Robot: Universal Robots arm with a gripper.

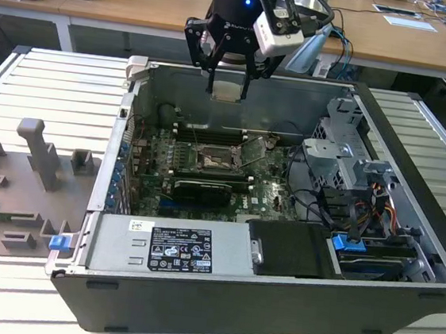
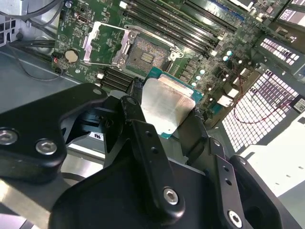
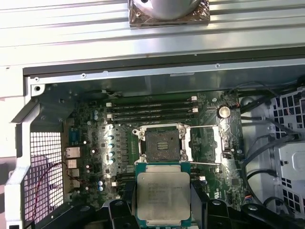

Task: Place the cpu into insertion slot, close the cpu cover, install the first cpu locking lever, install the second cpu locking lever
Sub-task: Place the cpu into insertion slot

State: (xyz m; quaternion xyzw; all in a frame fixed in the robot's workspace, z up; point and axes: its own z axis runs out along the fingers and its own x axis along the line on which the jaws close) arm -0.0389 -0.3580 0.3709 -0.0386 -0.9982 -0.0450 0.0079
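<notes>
So the cpu (image 2: pixel 164 109) sits pretty much dead centre of the frame, silvery lid up with a green edge peeking out. It's pinched between the black fingers (image 2: pixel 135 90) of the gripper (image 2: pixel 167 101), whose chunky linkages crowd the foreground. Just past it on the green board (image 2: pixel 76 28) is the insertion slot (image 2: pixel 145 56), dark and bare, with the cpu cover (image 2: pixel 106 42) flipped open right beside it. Long memory slots (image 2: pixel 190 31) run along the slot's other side, and a coin cell (image 2: pixel 71 56) sits near the cover.

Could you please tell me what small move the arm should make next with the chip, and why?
Probably ease the hand down to bring the cpu over the insertion slot, keeping it level. The hand grips the cpu well above the board, the slot lies bare, and the cpu cover is folded open beside it.
</notes>
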